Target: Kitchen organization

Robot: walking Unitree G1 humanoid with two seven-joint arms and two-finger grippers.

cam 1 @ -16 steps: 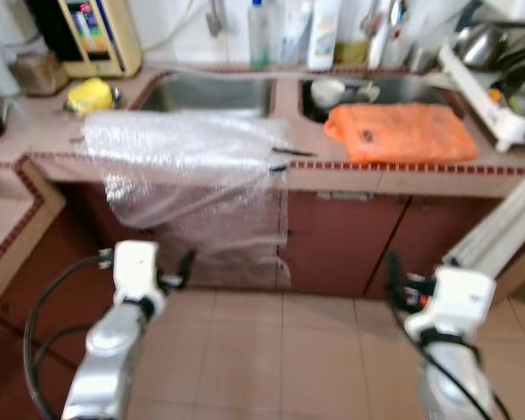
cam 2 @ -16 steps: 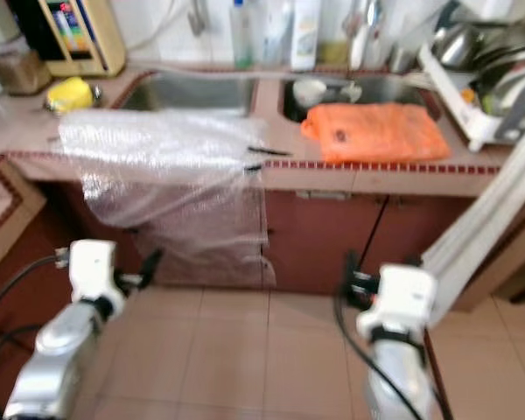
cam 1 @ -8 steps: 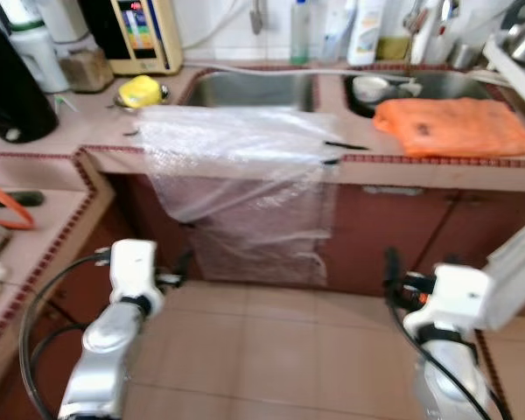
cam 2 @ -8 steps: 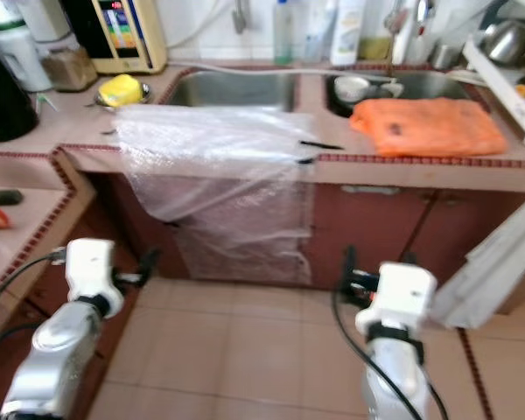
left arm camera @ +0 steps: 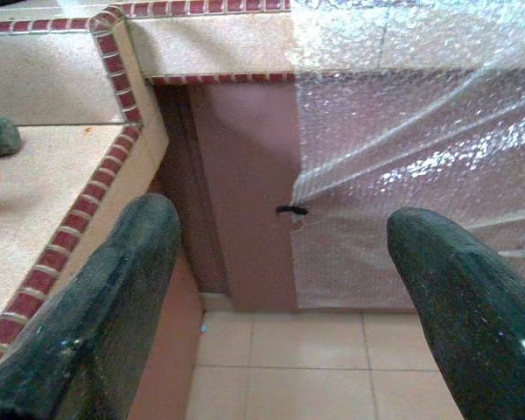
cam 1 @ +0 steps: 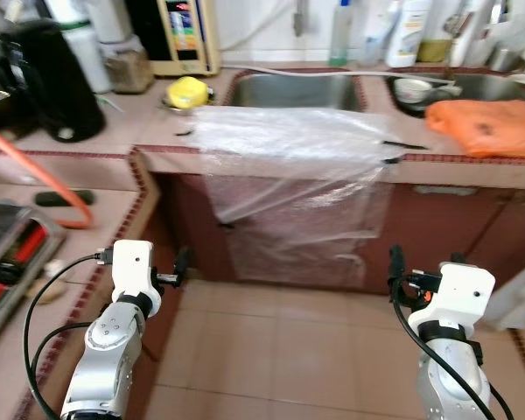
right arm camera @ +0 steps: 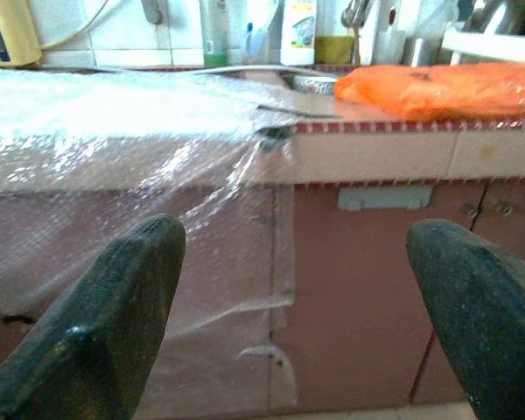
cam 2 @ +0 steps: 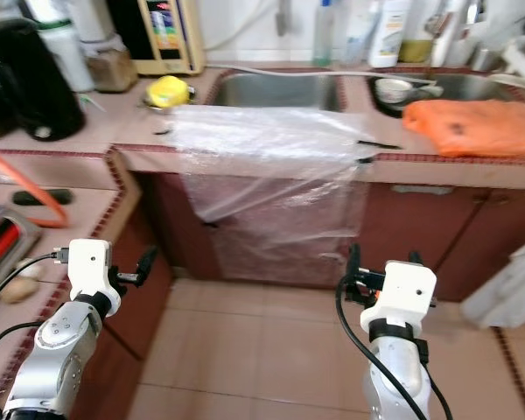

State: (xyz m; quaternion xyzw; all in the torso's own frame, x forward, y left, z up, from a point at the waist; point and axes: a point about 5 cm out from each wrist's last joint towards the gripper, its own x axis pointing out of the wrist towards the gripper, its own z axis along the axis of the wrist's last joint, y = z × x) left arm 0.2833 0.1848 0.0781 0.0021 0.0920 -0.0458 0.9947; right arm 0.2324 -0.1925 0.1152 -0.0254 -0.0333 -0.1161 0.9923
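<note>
A sheet of clear bubble wrap (cam 1: 289, 149) lies on the tiled counter (cam 1: 114, 140) and hangs over its front edge, down across the brown cabinet doors. An orange plastic bag (cam 1: 486, 127) rests on the counter at the right, beside the sink. My left gripper (left arm camera: 280, 262) is open and held at about counter height, pointing at the cabinet corner left of the wrap. My right gripper (right arm camera: 297, 289) is open too, at about counter height, facing the hanging wrap and the cabinet. Both grippers hold nothing.
A double sink (cam 1: 297, 90) holds a bowl (cam 1: 413, 89); bottles stand behind it. A yellow object (cam 1: 185, 91), a black jug (cam 1: 57, 87) and a beige appliance (cam 1: 185, 35) sit at the back left. A side counter (cam 1: 79, 219) with an orange hose (cam 1: 66, 179) juts out on my left.
The camera has swung left: the counter, wrap and orange bag slid right in the picture and the left side counter came into view. Both arms keep their pose.
</note>
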